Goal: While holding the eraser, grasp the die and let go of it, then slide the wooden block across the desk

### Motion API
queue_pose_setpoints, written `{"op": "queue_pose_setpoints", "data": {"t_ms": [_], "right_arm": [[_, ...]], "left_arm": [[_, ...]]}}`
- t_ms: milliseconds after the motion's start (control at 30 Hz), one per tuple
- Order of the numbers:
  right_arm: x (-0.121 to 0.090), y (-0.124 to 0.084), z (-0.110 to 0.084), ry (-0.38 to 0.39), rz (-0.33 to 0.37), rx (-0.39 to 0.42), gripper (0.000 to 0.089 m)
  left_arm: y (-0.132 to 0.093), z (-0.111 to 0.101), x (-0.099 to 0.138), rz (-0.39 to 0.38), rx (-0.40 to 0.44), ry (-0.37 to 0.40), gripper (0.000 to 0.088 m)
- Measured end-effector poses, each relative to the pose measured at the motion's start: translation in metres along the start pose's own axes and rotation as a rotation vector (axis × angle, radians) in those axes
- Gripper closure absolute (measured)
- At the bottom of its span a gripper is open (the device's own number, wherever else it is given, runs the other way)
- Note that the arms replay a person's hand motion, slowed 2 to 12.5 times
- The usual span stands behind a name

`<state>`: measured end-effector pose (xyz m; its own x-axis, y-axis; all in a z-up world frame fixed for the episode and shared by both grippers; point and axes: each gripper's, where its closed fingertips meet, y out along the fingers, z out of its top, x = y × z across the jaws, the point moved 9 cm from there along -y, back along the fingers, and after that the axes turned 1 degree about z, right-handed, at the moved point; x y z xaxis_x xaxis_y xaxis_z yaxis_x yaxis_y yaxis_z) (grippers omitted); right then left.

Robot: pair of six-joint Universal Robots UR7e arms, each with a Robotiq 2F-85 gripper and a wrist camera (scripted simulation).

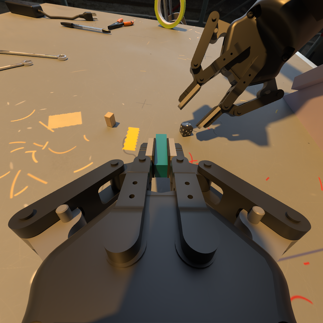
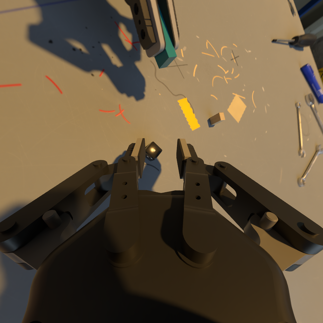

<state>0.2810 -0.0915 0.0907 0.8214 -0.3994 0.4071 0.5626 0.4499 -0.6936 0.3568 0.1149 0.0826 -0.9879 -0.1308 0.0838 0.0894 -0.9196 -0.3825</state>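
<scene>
Your landmark is the black die [image 2: 153, 150], resting on the tan desk [image 1: 122, 83]. Your right pincer [image 2: 160, 155] hangs over it with its jaws spread and empty; from that pincer's own camera the die sits in the gap but off centre, close against the left-hand finger, with clear space between it and the other finger. Whether that finger actually touches the die is hard to tell. From your left camera the right pincer [image 1: 195, 116] comes in at a slant from beyond the die, its lower fingertip just beside it and a little above the desk, so it probably needs to drop and centre before closing. Your left pincer [image 1: 160, 148] is pressed together on the green eraser [image 1: 161, 153], pinching its long sides; the eraser's long axis runs along the fingers, with its end poking out past the tips. It sits well away from the die, held above the desk. The wooden block [image 1: 110, 119] stands off from the die on the eraser's side, past a yellow tape strip [image 1: 131, 138]; the right pincer is the free one for it. The die's underside is hidden, and its pips are too glare-washed to count.
</scene>
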Motion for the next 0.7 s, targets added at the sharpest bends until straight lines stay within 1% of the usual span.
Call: {"op": "queue_pose_setpoints", "data": {"t_ms": [33,133,233,400,567,700], "right_arm": [[-0.001,0.0,0.0,0.037,0.003,0.003,0.056],[-0.002,0.003,-0.001,0.185,0.013,0.012,0.0532],[-0.005,0.006,-0.003,0.288,0.012,0.013,0.0515],[-0.011,0.01,-0.004,0.375,0.003,0.004,0.0507],[-0.015,0.014,-0.003,0.429,-0.017,0.005,0.0489],[-0.018,0.016,-0.001,0.462,-0.028,0.014,0.0458]], "left_arm": [[0.0,0.0,0.0,-0.001,0.001,0.0,0.0772],[0.0,0.0,0.0,-0.004,0.005,0.002,0.0772],[-0.001,0.0,0.001,-0.009,0.009,0.005,0.0772],[-0.002,0.0,0.001,-0.013,0.019,0.012,0.0772],[-0.003,0.001,0.002,-0.013,0.03,0.022,0.0772],[-0.004,0.001,0.003,-0.016,0.039,0.033,0.0772]]}}
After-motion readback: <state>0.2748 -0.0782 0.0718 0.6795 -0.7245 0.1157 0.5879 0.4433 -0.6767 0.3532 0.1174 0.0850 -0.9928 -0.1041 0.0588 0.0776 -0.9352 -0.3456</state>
